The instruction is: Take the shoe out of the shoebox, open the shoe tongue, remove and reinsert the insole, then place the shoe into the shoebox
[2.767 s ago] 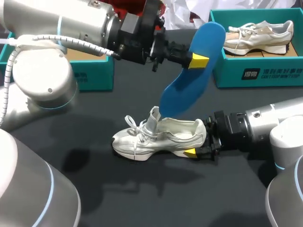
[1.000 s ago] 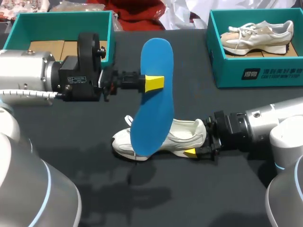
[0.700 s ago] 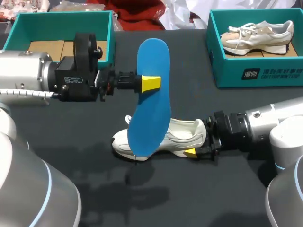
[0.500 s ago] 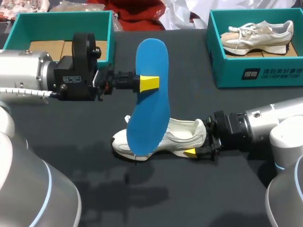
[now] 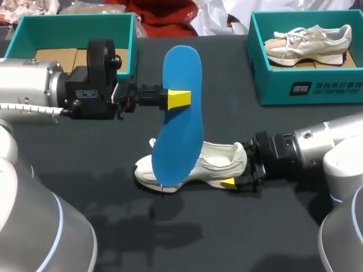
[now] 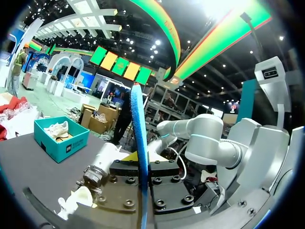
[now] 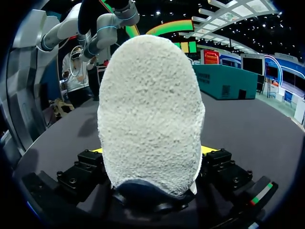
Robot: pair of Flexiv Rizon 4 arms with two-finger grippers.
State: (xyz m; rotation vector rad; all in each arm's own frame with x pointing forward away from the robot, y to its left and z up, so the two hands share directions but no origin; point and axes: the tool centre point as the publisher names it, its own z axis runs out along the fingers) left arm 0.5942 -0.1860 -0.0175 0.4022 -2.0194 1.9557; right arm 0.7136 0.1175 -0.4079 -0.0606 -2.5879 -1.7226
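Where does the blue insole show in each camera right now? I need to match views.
Head view: insole upright in the left gripper, above the white shoe.
Left wrist view: edge-on, a thin blue strip between that gripper's fingers.
Right wrist view: not in it; the shoe's heel fills it.
Shared landmark: the white shoe, to the left of the insole in the left wrist view.

Blue insole (image 5: 179,136) upright, aloft; white shoe (image 5: 221,161) below on its sole, tongue probably behind insole.

The head camera looks down from behind onto the table (image 5: 227,79). The wrist cameras sit close: left facing the insole (image 6: 139,143) edge-on, right the shoe (image 7: 150,109) heel; overhead shares both.
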